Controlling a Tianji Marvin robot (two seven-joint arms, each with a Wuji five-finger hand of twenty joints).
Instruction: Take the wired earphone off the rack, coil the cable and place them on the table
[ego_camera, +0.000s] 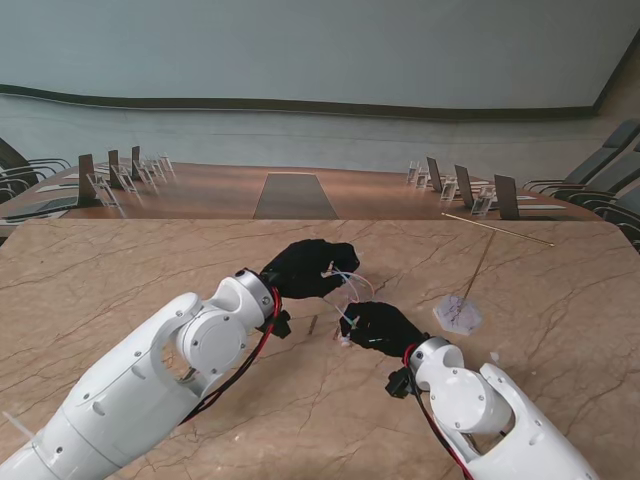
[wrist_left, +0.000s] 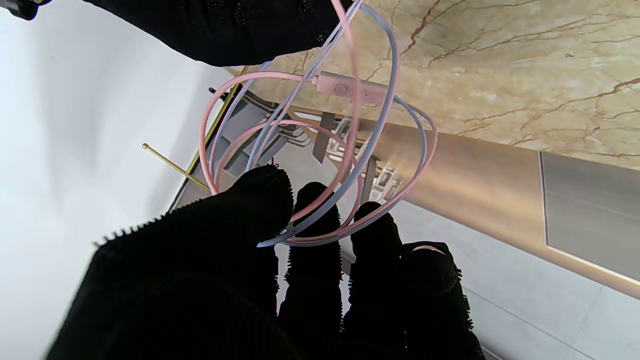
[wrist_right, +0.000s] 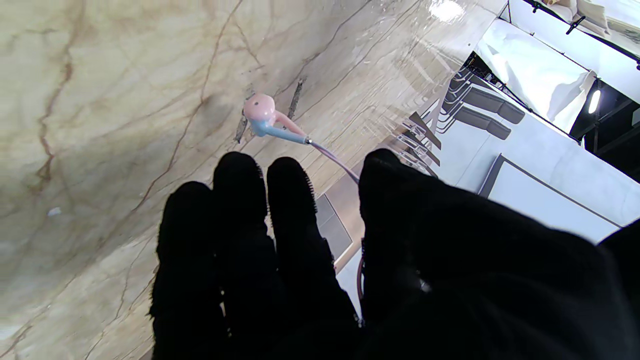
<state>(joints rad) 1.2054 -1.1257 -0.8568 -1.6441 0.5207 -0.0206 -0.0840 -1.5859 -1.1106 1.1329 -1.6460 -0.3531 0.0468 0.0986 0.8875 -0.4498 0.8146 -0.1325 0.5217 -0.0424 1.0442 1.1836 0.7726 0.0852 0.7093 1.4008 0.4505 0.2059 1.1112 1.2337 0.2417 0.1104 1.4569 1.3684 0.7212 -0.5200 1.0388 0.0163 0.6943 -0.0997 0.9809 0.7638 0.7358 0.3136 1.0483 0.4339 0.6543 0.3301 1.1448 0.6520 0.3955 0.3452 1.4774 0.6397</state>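
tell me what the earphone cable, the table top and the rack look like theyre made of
Earphone cable: soft matte pink and blue rubbery plastic, judging by its loose loops, with a hard pink inline remote.
Table top: polished beige stone or a marble-look laminate; brown veins and glare show, but which one is unclear.
Rack: thin gold-coloured rod, probably metal, on a clear base that looks like acrylic.

Marble-patterned counter (ego_camera: 120, 270) with a conference room behind it.

You look down on a beige counter veined with brown lines. Beyond its far edge stands a long brown conference table (ego_camera: 230, 190) with a grey panel (ego_camera: 293, 196) set into its middle. Dark chairs (ego_camera: 30, 175) line its left side, and more dark chairs (ego_camera: 590, 175) line its right side. Small clear stands (ego_camera: 130, 180) sit along both sides of that table. A pale grey wall (ego_camera: 320, 50) rises behind everything.
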